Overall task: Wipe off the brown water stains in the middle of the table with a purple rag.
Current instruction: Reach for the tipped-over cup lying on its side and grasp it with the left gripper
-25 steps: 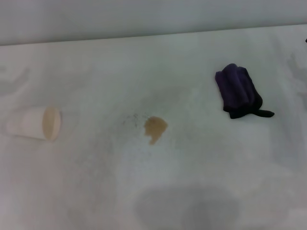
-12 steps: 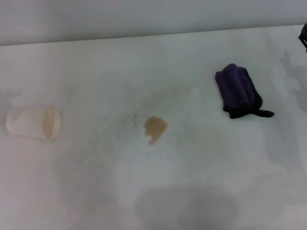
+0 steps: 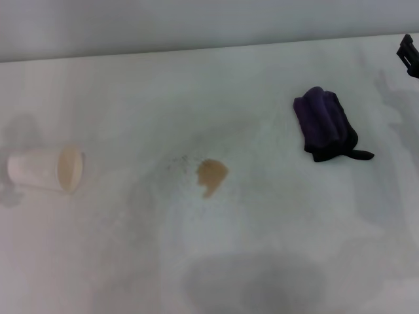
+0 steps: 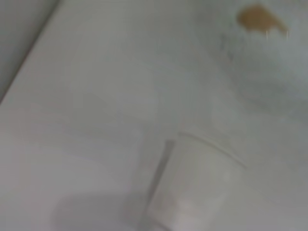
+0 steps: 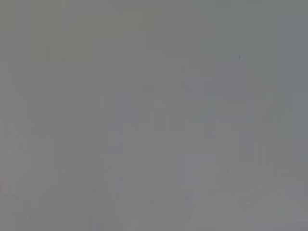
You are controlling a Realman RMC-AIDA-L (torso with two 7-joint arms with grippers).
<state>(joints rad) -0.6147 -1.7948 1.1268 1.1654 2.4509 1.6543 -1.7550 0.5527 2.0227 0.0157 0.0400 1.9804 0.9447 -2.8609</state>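
One brown water stain [image 3: 211, 175] sits mid-table [image 3: 275, 248]; we see our purple rag [image 3: 325, 124] lying well apart to its right, farther back, untouched. Our right gripper [image 3: 409, 55] peeks in at the far right edge; we cannot tell its state. A paper cup [image 3: 44, 170] lies tipped at left.
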